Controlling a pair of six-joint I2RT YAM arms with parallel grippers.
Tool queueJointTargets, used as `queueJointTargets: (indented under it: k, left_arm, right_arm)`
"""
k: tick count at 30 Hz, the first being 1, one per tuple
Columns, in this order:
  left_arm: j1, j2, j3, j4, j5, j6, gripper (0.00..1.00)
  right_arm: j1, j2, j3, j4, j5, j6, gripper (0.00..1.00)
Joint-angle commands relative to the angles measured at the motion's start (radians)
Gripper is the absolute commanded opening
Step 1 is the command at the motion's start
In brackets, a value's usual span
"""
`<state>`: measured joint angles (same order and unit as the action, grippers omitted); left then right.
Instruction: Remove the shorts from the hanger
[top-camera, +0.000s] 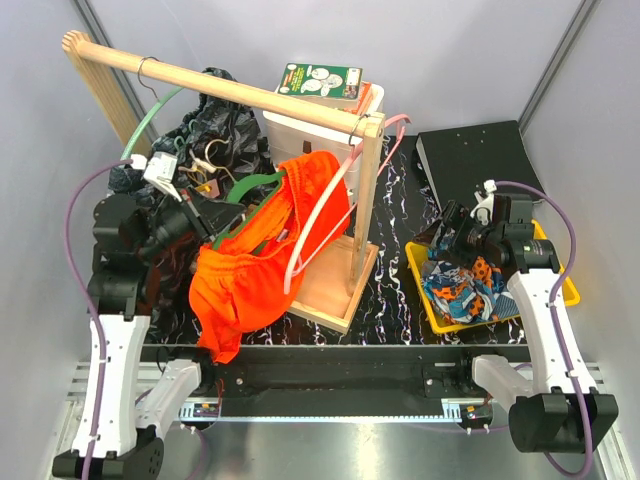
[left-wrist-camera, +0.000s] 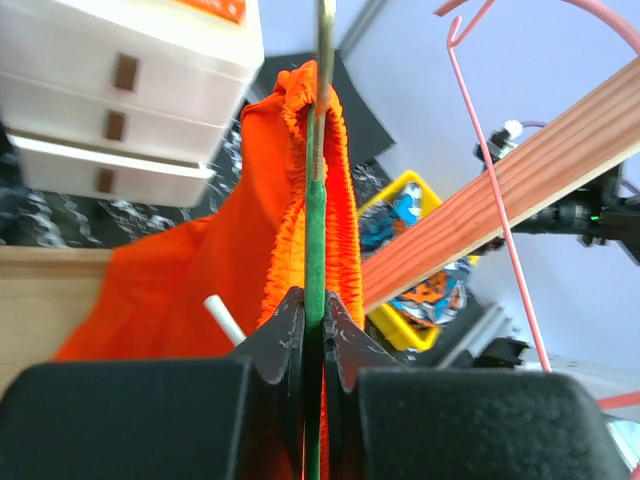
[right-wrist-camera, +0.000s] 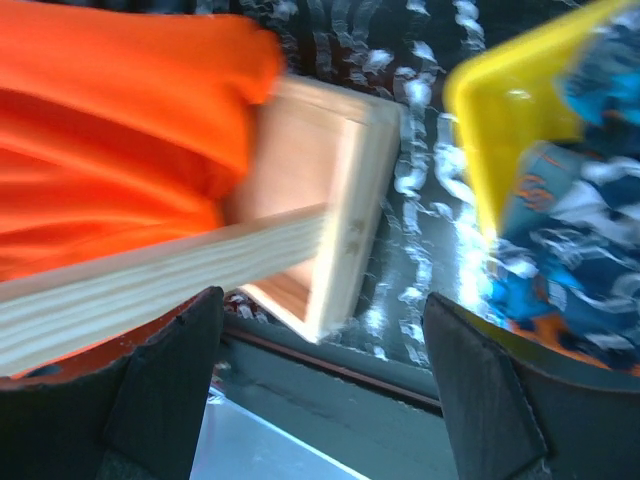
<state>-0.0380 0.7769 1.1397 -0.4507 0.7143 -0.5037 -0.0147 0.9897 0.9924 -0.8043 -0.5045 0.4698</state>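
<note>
The bright orange shorts (top-camera: 250, 270) hang by their waistband on a green hanger (top-camera: 255, 185), off the wooden rail and left of the rack post. My left gripper (top-camera: 212, 222) is shut on the green hanger's bar (left-wrist-camera: 316, 260), with the orange shorts (left-wrist-camera: 190, 280) draped just beyond the jaws. The blue, orange and white patterned shorts (top-camera: 462, 285) lie in the yellow tray (top-camera: 420, 290). My right gripper (top-camera: 452, 232) is open and empty above the tray's far left corner. In the right wrist view it (right-wrist-camera: 322, 300) faces the rack's base (right-wrist-camera: 345, 190). A dark cloth heap (top-camera: 215, 120) lies at back left.
The wooden rack's rail (top-camera: 220, 85) runs from back left to its post (top-camera: 368, 190), on a wooden base (top-camera: 335, 285). A pink hanger (top-camera: 322, 215) and a pale green hanger (top-camera: 150, 115) hang on the rail. White drawers (top-camera: 300, 130) stand behind. A black box (top-camera: 470, 160) is at back right.
</note>
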Motion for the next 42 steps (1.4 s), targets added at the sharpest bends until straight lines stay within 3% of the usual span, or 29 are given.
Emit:
queueJointTargets:
  k: [1, 5, 11, 16, 20, 32, 38, 42]
  left_arm:
    - [-0.003, 0.008, -0.052, 0.285, 0.102, -0.154, 0.0]
    - [-0.043, 0.039, -0.07, 0.3, 0.08, -0.151, 0.0]
    - [-0.248, 0.134, -0.055, 0.307, -0.027, -0.122, 0.0]
    - [-0.345, 0.206, -0.052, 0.311, -0.093, -0.111, 0.0]
    - [-0.398, 0.274, -0.038, 0.311, -0.111, -0.114, 0.0]
    - [-0.456, 0.389, 0.031, 0.31, -0.119, -0.082, 0.0]
    - [-0.456, 0.435, 0.104, 0.261, -0.107, -0.03, 0.0]
    - [-0.458, 0.466, 0.127, 0.248, -0.076, -0.025, 0.0]
  right_arm:
    - [0.004, 0.01, -0.011, 0.236, -0.187, 0.13, 0.88]
    - [0.004, 0.024, -0.012, 0.346, -0.247, 0.204, 0.9]
    - [0.004, 0.043, -0.014, 0.433, -0.292, 0.262, 0.93]
    - [0.007, 0.058, -0.052, 0.58, -0.374, 0.348, 0.88]
    - [0.009, 0.058, -0.054, 0.6, -0.394, 0.351, 0.85]
    - [0.176, 0.161, 0.032, 0.587, -0.278, 0.31, 0.79]
    - [0.262, 0.24, 0.13, 0.49, -0.149, 0.239, 0.69]
    - [0.282, 0.267, 0.144, 0.479, -0.097, 0.24, 0.71]
